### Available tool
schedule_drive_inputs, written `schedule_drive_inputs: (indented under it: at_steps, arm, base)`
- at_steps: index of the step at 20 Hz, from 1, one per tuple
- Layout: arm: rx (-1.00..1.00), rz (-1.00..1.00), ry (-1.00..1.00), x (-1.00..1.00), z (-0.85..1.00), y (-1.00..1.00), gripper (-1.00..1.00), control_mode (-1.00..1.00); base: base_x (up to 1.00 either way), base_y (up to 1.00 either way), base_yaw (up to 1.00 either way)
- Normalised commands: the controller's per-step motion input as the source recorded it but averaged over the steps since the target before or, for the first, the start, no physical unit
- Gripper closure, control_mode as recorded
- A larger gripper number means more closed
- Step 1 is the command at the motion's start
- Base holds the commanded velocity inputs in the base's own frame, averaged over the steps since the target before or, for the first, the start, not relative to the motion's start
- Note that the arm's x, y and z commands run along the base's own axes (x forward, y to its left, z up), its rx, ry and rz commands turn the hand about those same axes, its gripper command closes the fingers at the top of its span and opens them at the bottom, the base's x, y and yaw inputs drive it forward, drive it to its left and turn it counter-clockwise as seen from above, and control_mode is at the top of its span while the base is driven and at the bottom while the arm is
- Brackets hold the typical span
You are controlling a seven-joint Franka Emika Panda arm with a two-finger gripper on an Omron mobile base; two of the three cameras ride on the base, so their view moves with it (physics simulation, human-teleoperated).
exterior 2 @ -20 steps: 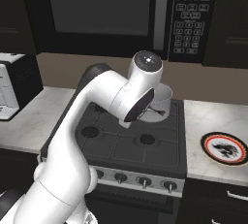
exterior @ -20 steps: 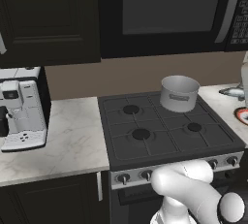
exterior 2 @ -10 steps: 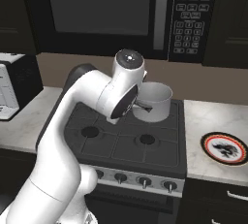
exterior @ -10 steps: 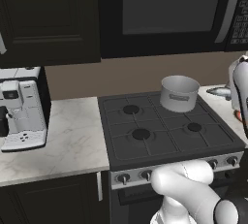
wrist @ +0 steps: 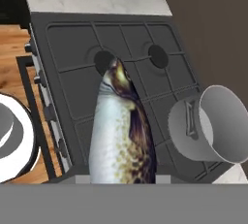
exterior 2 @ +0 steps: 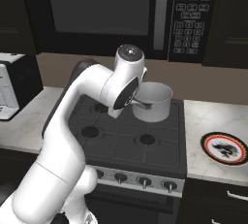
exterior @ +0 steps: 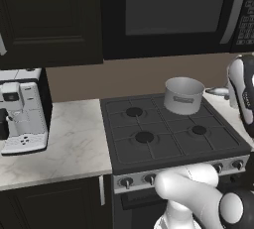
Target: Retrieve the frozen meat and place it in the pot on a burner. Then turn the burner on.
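The gripper point(wrist: 121, 179) is clamped on the frozen meat point(wrist: 121, 131), a speckled fish that juts straight out from the fingers above the stove point(wrist: 72, 72). The pot point(wrist: 213, 123) sits on the stove's back right burner, just beside the fish, empty.

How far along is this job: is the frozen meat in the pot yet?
Not yet. Retrieval looks done: the fingers are shut on the fish, carried above the stove. The pot already stands on a rear burner, empty as far as visible. Left: drop the fish in and turn that burner's knob.
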Motion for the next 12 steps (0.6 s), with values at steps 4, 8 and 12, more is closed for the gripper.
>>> schedule_drive_inputs:
  at_steps: [4, 8, 12]
  arm:
    - [0.0, 0.0, 0.16, 0.21, 0.0, 0.0, 1.0, -1.0]
    - [0.0, 0.0, 0.12, 0.11, 0.0, 0.0, 1.0, -1.0]
    - [0.0, -0.02, 0.01, 0.0, 0.0, 0.0, 1.0, -1.0]
  base:
    - [0.0, 0.0, 0.0]
    - [0.0, 0.0, 0.0]
    - [0.0, 0.0, 0.0]
